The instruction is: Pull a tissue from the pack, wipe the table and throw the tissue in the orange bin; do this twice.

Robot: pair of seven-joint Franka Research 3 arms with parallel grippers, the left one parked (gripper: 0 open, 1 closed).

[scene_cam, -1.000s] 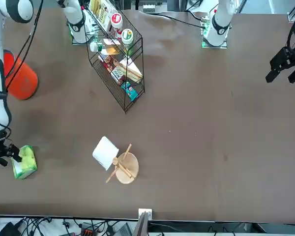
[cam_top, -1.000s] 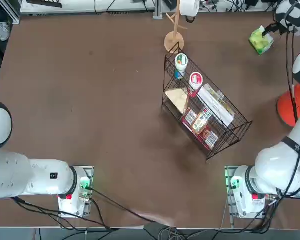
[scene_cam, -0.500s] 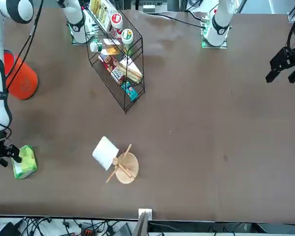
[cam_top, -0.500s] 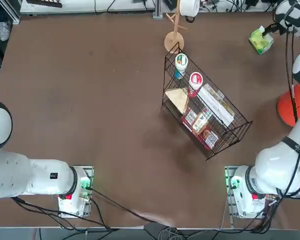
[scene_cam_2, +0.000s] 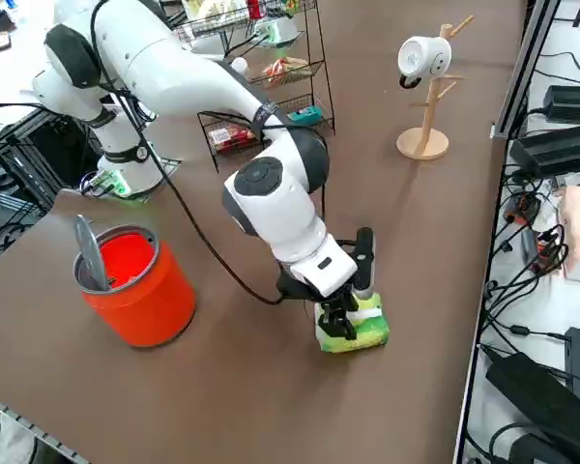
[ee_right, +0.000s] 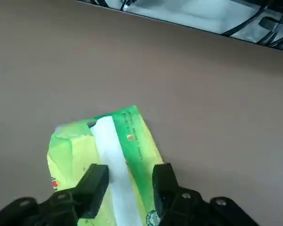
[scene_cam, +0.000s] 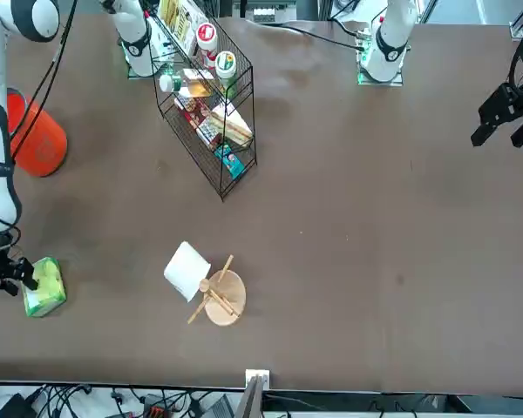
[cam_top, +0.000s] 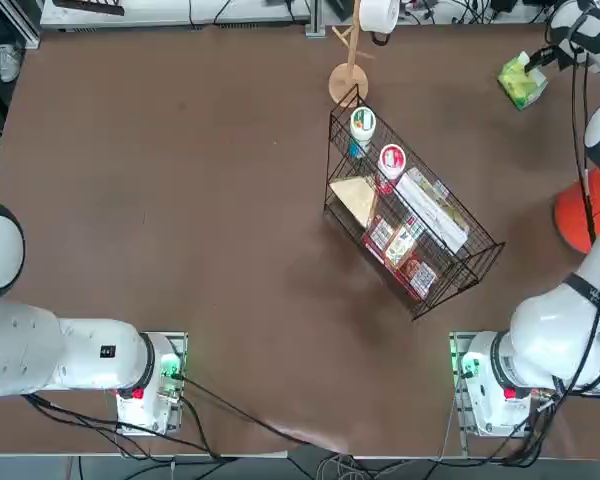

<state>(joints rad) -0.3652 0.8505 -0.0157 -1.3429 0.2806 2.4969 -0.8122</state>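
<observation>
The pack (ee_right: 134,134), a light green and yellow packet, lies on the table (cam_top: 180,200) at its far right corner, with a white tissue (ee_right: 114,150) standing out of its top slit. My right gripper (ee_right: 129,181) is right down on the pack (scene_cam_2: 365,332), one finger on each side of the tissue strip, jaws still apart. The top view shows the pack (cam_top: 521,82) beside the gripper (cam_top: 540,62). The orange bin (scene_cam_2: 140,290) stands on the table nearer the arm's base, also seen in the front view as the orange bin (scene_cam: 35,139).
A black wire basket (cam_top: 410,225) with snacks and cups stands mid-table. A wooden mug tree (cam_top: 350,70) with a white mug (cam_top: 378,12) is at the far edge. A grey strip (scene_cam_2: 89,253) leans inside the bin. Cables run just past the table edge (scene_cam_2: 498,174).
The gripper's fingers have drawn closer together around the tissue strip. The pack has not shifted; the arm has hardly moved.
</observation>
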